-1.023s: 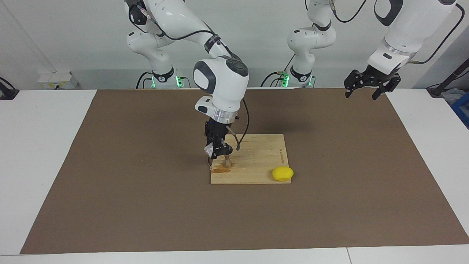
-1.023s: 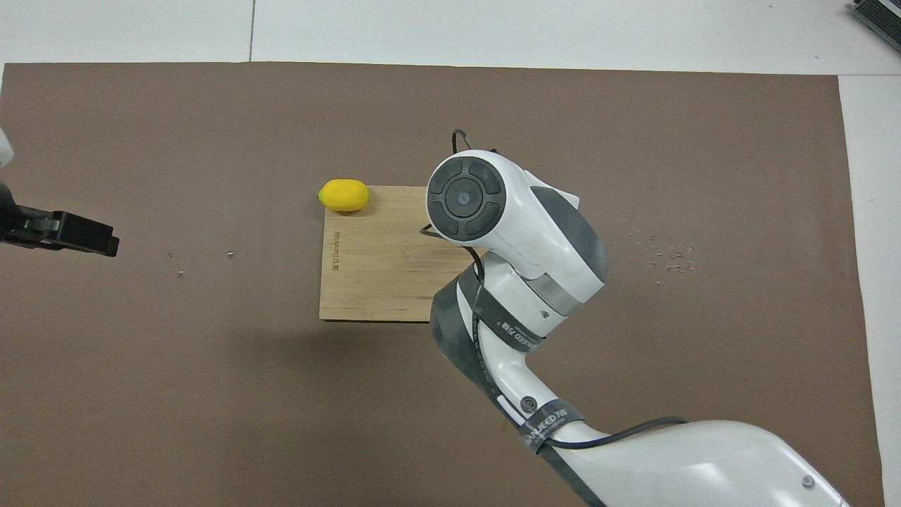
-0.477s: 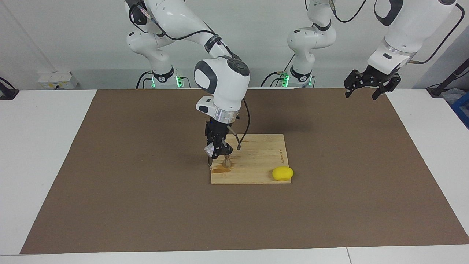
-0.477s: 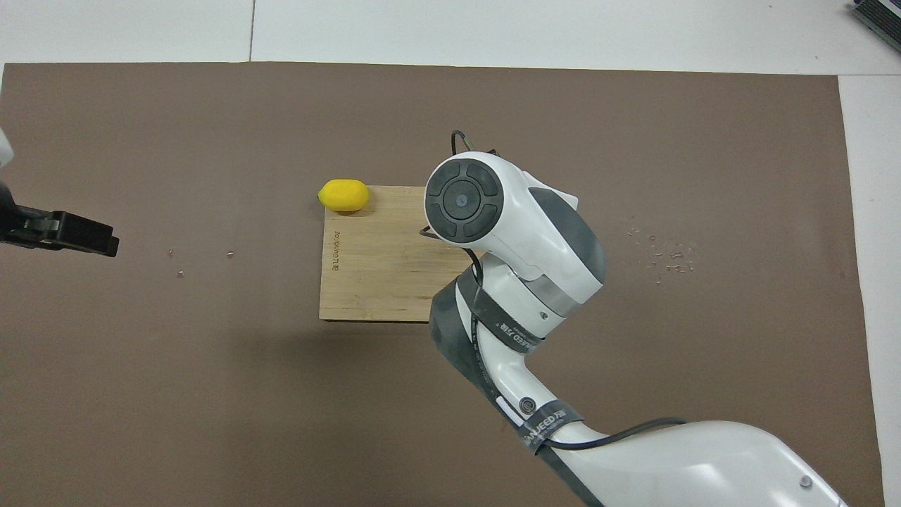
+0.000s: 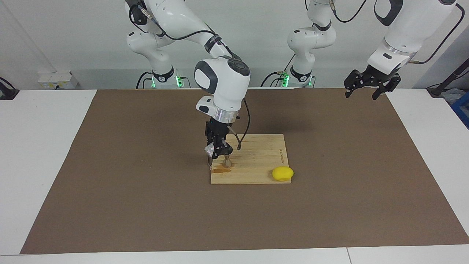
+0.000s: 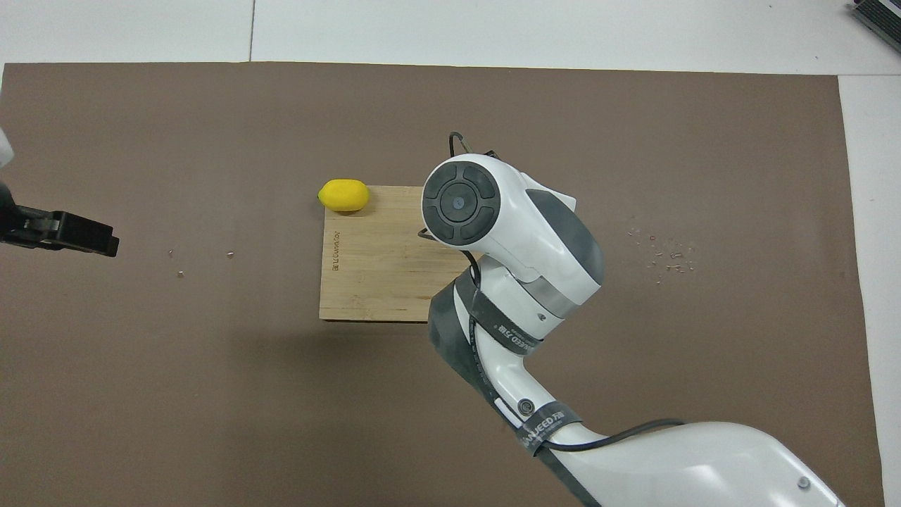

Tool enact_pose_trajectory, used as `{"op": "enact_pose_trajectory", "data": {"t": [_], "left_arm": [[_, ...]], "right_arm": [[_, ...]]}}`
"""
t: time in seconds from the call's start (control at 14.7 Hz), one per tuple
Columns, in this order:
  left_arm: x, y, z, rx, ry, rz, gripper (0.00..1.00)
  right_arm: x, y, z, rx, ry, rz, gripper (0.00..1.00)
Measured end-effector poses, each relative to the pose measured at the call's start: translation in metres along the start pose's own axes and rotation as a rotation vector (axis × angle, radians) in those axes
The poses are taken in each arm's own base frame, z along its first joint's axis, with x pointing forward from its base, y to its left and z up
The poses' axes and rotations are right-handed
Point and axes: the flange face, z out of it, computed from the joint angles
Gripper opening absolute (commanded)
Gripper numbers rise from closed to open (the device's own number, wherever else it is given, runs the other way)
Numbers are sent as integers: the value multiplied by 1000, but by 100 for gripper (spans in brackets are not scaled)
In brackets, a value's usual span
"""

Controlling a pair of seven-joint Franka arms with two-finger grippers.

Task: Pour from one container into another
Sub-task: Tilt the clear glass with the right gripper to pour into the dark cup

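Note:
My right gripper (image 5: pixel 217 149) reaches down over the wooden cutting board (image 5: pixel 258 156) and is shut on the small clear glass cup (image 5: pixel 209 149), which is tipped. The metal jigger (image 5: pixel 227 161) stands upright on the board right beside and just below the cup. A brown wet patch (image 5: pixel 221 169) lies on the board at the jigger's foot. In the overhead view the right arm's wrist (image 6: pixel 461 204) hides the cup, the jigger and the gripper. My left gripper (image 5: pixel 368 87) hangs open and empty over the mat's corner at the left arm's end, where that arm waits.
A yellow lemon (image 5: pixel 282 173) sits at the board's corner farthest from the robots, toward the left arm's end. A brown mat (image 5: pixel 146 205) covers the table. Small clear specks (image 6: pixel 665 253) lie on the mat toward the right arm's end.
The right arm's wrist has shifted very slightly above the board. The cup, the jigger and the left arm have stayed where they were.

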Motion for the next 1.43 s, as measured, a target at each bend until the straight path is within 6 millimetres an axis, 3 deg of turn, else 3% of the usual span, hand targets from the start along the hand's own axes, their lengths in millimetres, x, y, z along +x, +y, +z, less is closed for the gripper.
{"op": "enact_pose_trajectory", "data": {"t": [1.02, 1.43], "left_arm": [[0, 0, 0, 0, 0, 0, 100], [0, 0, 0, 0, 0, 0, 100]], "right_arm": [[-1, 1, 0, -15, -44, 24, 12], [19, 0, 9, -52, -123, 98, 12]]}}
